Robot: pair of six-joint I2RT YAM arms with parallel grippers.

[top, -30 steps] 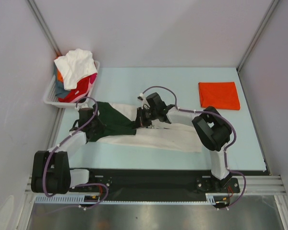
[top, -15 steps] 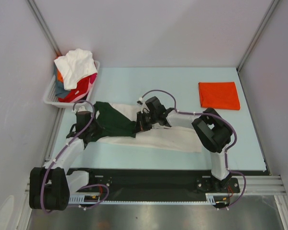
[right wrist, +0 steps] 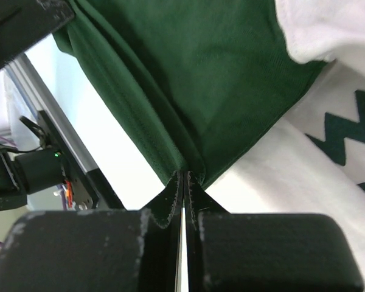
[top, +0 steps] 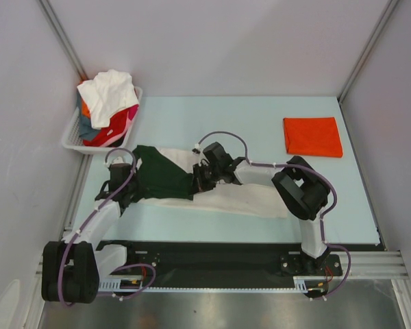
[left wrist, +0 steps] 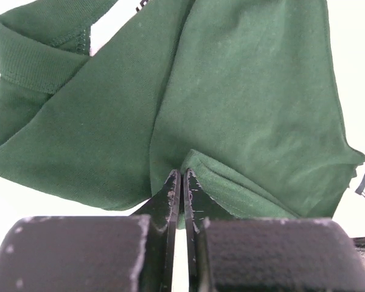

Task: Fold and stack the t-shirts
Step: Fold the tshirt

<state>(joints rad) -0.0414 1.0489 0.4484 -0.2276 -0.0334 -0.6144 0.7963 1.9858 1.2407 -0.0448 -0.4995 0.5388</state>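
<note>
A cream t-shirt point(top: 246, 199) with dark green sleeves point(top: 161, 179) lies across the table's middle. My left gripper point(top: 123, 179) is shut on the green sleeve's left edge; in the left wrist view the jaws point(left wrist: 181, 176) pinch a green fold point(left wrist: 243, 109). My right gripper point(top: 200, 179) is shut on the green sleeve's right corner; in the right wrist view point(right wrist: 184, 176) the green cloth point(right wrist: 194, 73) lies over the cream body point(right wrist: 304, 201). A folded orange-red t-shirt point(top: 312, 136) lies at the back right. More shirts, white point(top: 109, 94) and red, fill the basket.
The white slotted basket point(top: 72, 137) stands at the back left by the frame post. Grey walls close the left, back and right sides. A black rail point(top: 205, 253) runs along the near table edge with both arm bases.
Both grippers have moved slightly toward the near table edge with the green sleeve. The left arm has stretched out along the table's left side.
</note>
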